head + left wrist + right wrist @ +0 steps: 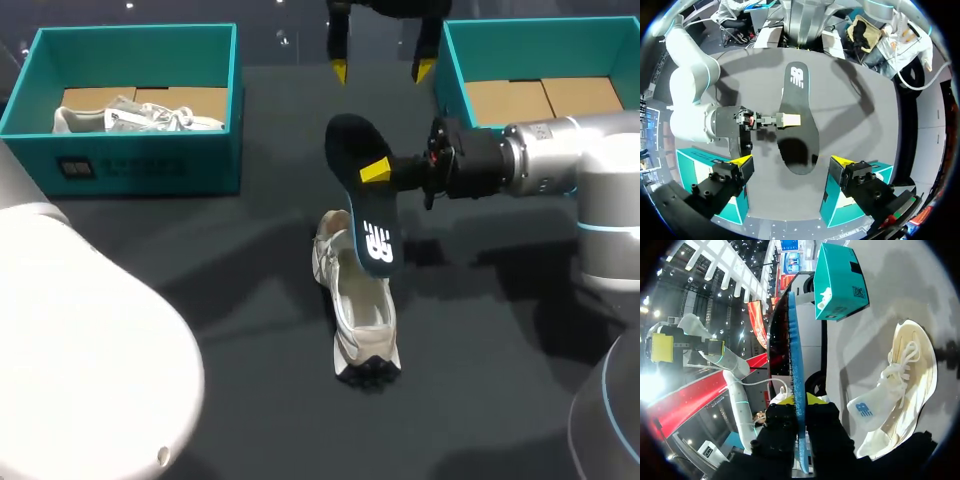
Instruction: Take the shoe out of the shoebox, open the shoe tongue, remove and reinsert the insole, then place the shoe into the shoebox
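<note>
Across the dark table (250, 330) our two teal shoeboxes stand open: the left shoebox (140, 165), well away from both sets of fingers, holds a second white shoe (140, 118), while the right shoebox (452, 75) sits just beside one finger of our left gripper (382, 70). Between the boxes the white shoe (362, 320) lies on the table, below and just beside the fingers of our right gripper (375, 172). Those fingers are clamped from two sides on the dark insole (378, 235) at about mid-length, holding it above the shoe with its logo end toward the shoe; we cannot tell whether the two touch. Our left gripper's fingers are spread wide and hold nothing, with the insole out ahead of them.
</note>
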You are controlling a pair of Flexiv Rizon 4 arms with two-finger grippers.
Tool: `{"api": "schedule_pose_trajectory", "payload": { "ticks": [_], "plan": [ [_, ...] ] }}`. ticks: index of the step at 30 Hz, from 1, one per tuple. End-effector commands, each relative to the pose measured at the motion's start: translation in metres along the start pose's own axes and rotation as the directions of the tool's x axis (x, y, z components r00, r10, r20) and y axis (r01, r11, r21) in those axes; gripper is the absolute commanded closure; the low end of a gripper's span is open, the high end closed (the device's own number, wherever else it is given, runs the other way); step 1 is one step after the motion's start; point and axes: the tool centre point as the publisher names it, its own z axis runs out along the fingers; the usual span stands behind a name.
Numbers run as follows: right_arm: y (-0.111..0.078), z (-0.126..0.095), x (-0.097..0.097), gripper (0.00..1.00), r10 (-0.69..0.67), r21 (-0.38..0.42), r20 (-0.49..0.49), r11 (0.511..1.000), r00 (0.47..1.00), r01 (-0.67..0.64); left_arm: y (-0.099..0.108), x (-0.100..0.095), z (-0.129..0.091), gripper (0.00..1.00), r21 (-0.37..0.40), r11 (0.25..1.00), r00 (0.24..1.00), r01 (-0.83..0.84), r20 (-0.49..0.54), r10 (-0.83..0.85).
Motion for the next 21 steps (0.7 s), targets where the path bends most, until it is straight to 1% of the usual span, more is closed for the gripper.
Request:
{"api": "schedule_pose_trajectory", "payload": {
  "ticks": [1,2,4,8,11,13,14,16,18,21],
  "plan": [
    [0.0,0.001,0.0,1.0,0.001,0.0,0.003,1.0,1.0,-0.001,-0.006,0.004,-0.001,0.0,-0.007,1.0,0.998,0.011,0.064,-0.01],
    [0.0,0.001,0.0,1.0,0.001,0.0,0.003,1.0,1.0,-0.001,-0.006,0.007,0.0,0.0,-0.005,1.0,0.994,0.009,0.11,-0.008],
    [0.0,0.001,0.0,1.0,0.001,0.0,0.003,1.0,1.0,-0.001,-0.007,0.011,0.003,0.0,0.026,0.999,0.98,0.027,0.196,-0.031],
    [0.0,0.001,0.0,1.0,0.001,0.0,0.003,1.0,1.0,-0.001,-0.013,0.025,0.009,0.0,0.055,0.998,0.945,0.028,0.325,-0.045],
    [0.0,0.001,0.0,1.0,0.001,0.0,0.003,1.0,1.0,-0.001,-0.018,0.039,0.011,0.0,0.056,0.997,0.9,0.052,0.431,-0.071],
    [0.0,0.001,0.0,1.0,0.001,0.0,0.003,1.0,1.0,-0.001,-0.019,0.049,0.014,0.0,0.054,0.996,0.857,0.072,0.508,-0.09],
    [0.0,0.001,0.0,1.0,0.001,0.0,0.003,1.0,1.0,-0.001,-0.019,0.055,0.016,0.0,0.052,0.995,0.829,0.083,0.551,-0.098],
    [0.0,0.001,0.0,1.0,0.001,0.0,0.003,1.0,1.0,-0.001,-0.02,0.065,0.02,0.0,0.053,0.993,0.746,0.109,0.656,-0.117],
    [0.0,0.001,0.0,1.0,0.001,0.0,0.003,1.0,1.0,-0.001,-0.021,0.073,0.025,0.0,0.056,0.99,0.676,0.129,0.726,-0.129],
    [0.0,0.001,0.0,1.0,0.001,0.0,0.003,1.0,1.0,-0.001,-0.019,0.083,0.034,0.0,0.098,0.987,0.543,0.126,0.826,-0.151]
  ]
}}
